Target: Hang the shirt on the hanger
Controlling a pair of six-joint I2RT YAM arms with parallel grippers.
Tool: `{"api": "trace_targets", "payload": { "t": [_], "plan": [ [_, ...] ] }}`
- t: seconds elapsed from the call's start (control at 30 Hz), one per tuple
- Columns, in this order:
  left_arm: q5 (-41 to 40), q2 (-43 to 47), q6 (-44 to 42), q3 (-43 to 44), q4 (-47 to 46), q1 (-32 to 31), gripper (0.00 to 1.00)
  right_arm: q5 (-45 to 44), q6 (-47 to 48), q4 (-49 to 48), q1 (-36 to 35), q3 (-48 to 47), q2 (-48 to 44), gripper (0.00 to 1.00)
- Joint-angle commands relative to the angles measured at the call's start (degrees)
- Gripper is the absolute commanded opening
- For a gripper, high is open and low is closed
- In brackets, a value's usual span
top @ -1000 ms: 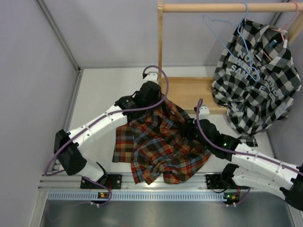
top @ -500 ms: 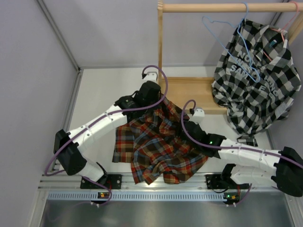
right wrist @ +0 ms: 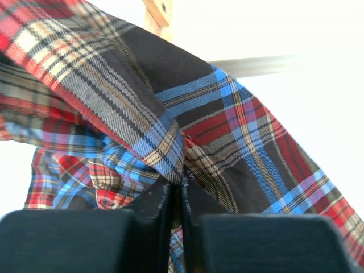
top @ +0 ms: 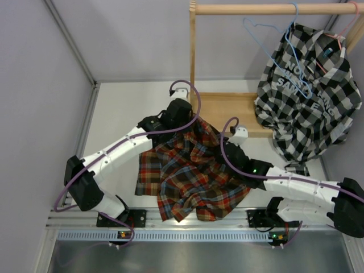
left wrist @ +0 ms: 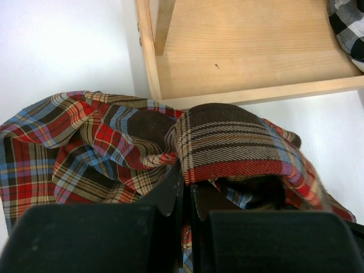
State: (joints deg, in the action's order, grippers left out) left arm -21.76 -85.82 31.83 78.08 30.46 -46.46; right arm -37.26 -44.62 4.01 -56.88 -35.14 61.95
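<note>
The plaid shirt (top: pixel 187 176) lies crumpled on the white table between the two arms. My left gripper (top: pixel 187 122) is shut on the shirt's upper edge near the wooden base; in the left wrist view the jaws (left wrist: pixel 187 182) pinch a fold of the shirt (left wrist: pixel 227 148). My right gripper (top: pixel 223 149) is shut on the shirt's right edge, and the right wrist view shows plaid cloth (right wrist: pixel 170 131) caught between the closed jaws (right wrist: pixel 182 185). The light-blue hanger (top: pixel 273 42) hangs by its hook from the wooden rail at the top right, bare.
A wooden rack with a rail (top: pixel 267 8), a post (top: pixel 192 51) and a base board (top: pixel 227 111) stands at the back. A black-and-white checked shirt (top: pixel 310 91) hangs on a pink-red hanger (top: pixel 341 35) at the right. Grey walls close the left and back.
The right arm reached in to the shirt's right edge and its jaws closed on the cloth. The left arm and its grip stayed still.
</note>
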Motion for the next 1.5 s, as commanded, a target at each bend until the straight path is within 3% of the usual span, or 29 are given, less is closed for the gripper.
{"api": "trace_targets", "payload": {
  "t": [0.0,0.23,0.37,0.53,0.7,0.83,0.87,0.97,1.2,1.33,1.47],
  "plan": [
    [-0.7,2.9,0.0,-0.7,-2.2,0.5,0.0,-1.6,3.9,-2.2,-0.8,-0.7,-5.8,0.0],
    [4.6,2.6,-2.4,-0.5,-3.2,0.5,0.0,-4.8,24.0,5.6,1.4,-10.9,-12.0,0.0],
    [13.9,0.5,-4.1,-0.5,-5.5,0.4,0.0,5.2,33.8,13.5,8.1,-18.4,-10.7,0.0],
    [18.0,-3.0,-2.0,-3.8,-10.1,0.1,0.0,17.5,32.4,15.3,19.3,-14.8,-9.0,0.0],
    [13.9,-4.7,1.7,-7.6,-10.9,0.1,0.03,20.6,32.5,15.2,22.8,-11.2,-10.8,0.0],
    [13.8,-4.6,2.4,-9.0,-12.0,0.1,0.29,25.4,32.5,15.1,24.1,-10.8,-10.8,0.0],
    [13.8,-4.6,2.0,-8.9,-12.0,0.1,0.42,25.5,32.2,15.1,24.3,-10.8,-10.3,0.0],
    [13.8,-4.1,-0.5,-8.5,-12.0,0.1,0.49,25.8,31.9,15.2,24.7,-11.2,-8.1,0.0],
    [14.0,-4.6,-5.3,-9.5,-10.9,0.1,0.49,26.2,31.3,15.1,26.1,-11.9,-7.2,0.0],
    [15.6,-5.2,-6.2,-11.1,-11.3,0.1,0.42,27.9,31.4,15.1,27.5,-12.5,-7.7,0.0],
    [20.6,-4.5,-7.4,-14.3,-17.6,0.1,0.41,30.8,31.5,15.1,28.8,-12.7,-8.6,0.0]
  ]
}}
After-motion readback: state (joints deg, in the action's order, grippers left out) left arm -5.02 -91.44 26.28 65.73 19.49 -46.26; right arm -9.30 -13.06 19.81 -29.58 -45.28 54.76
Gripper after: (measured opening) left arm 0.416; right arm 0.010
